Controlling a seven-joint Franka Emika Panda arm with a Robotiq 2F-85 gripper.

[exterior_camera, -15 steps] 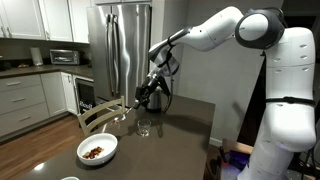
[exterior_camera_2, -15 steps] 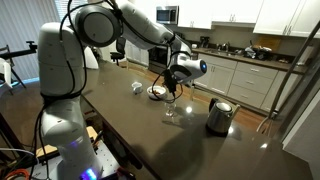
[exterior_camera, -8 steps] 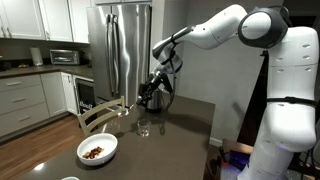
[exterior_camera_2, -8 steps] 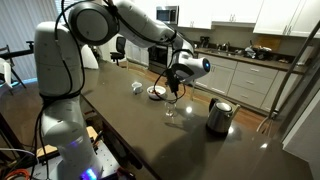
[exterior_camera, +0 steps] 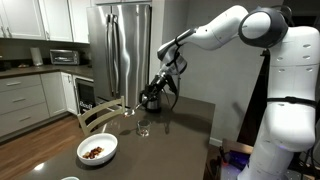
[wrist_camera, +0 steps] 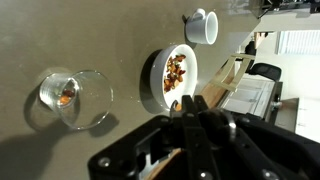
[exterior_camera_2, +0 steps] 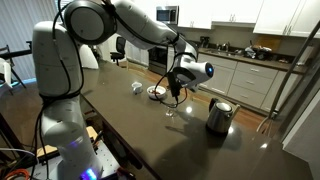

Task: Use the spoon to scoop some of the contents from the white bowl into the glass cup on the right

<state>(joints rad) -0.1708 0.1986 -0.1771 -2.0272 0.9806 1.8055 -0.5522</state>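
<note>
My gripper (wrist_camera: 190, 108) is shut, and a thin silvery spoon (wrist_camera: 172, 103) sticks out from its fingertips; little of the spoon shows. It hangs above the dark table, over the gap between bowl and glass. The white bowl (wrist_camera: 158, 78) holds a heap of brown and reddish contents (wrist_camera: 176, 72). The clear glass cup (wrist_camera: 88, 98) stands apart from it, with a few bits lying in it. In both exterior views the gripper (exterior_camera: 150, 100) (exterior_camera_2: 177, 91) hovers just above the glass cup (exterior_camera: 144, 127) (exterior_camera_2: 171, 108), and the bowl (exterior_camera: 97, 150) (exterior_camera_2: 158, 92) sits farther along the table.
A steel kettle (exterior_camera_2: 219, 116) with a black handle stands on the table beyond the glass. A small white cup (wrist_camera: 202, 26) (exterior_camera_2: 137, 87) sits past the bowl. A wooden chair (exterior_camera: 100, 116) stands at the table's edge. Kitchen counters and a fridge line the walls.
The gripper has drifted slightly away from the glass, staying shut. Bowl, glass and kettle have not moved.
</note>
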